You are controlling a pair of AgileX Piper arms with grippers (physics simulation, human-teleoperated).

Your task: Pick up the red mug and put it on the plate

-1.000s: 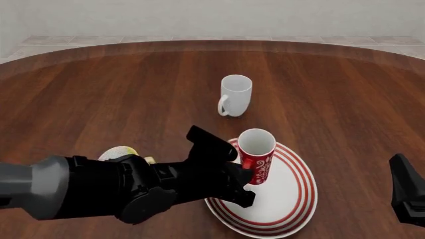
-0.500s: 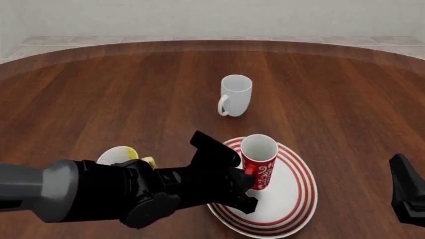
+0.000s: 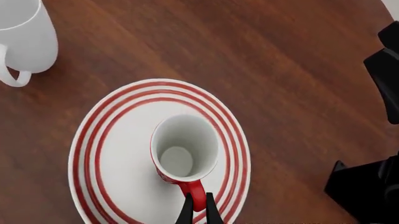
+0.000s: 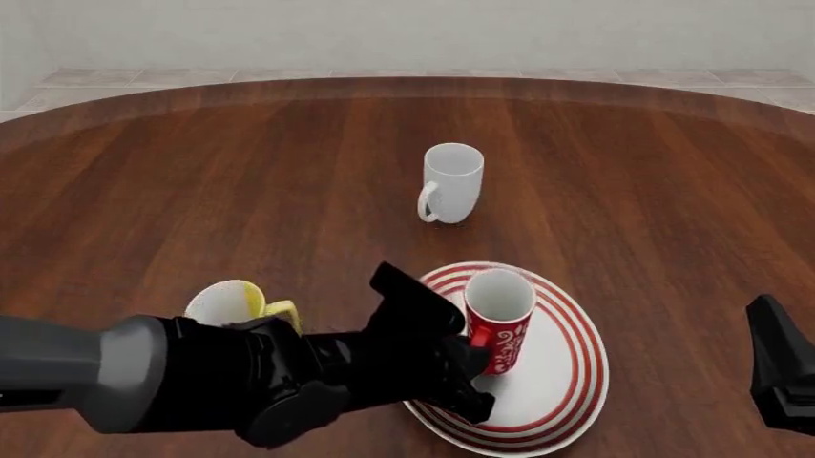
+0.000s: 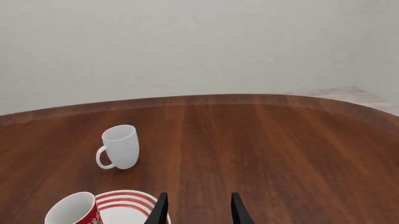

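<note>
The red mug (image 4: 499,320) with white swirls stands slightly tilted over the middle of the plate (image 4: 568,368), a wide white plate with red rings. Whether its base touches the plate I cannot tell. My left gripper (image 4: 469,355) reaches in from the left and is shut on the mug's handle. The left wrist view looks down into the red mug (image 3: 184,149); both fingers of the left gripper (image 3: 198,212) pinch its red handle above the plate (image 3: 124,182). My right gripper (image 5: 198,210) is open and holds nothing, with the red mug (image 5: 72,210) and plate (image 5: 128,205) beside it.
A plain white mug (image 4: 451,181) stands upright farther back on the wooden table; it also shows as the white mug (image 3: 25,42) and the white mug (image 5: 119,147). A yellow-and-white mug (image 4: 236,303) sits left of the plate, behind my left arm. The right arm (image 4: 780,377) rests at the right edge.
My left gripper has carried the red mug downward and slightly right, bringing it lower over the plate. The right arm and both other mugs have not moved.
</note>
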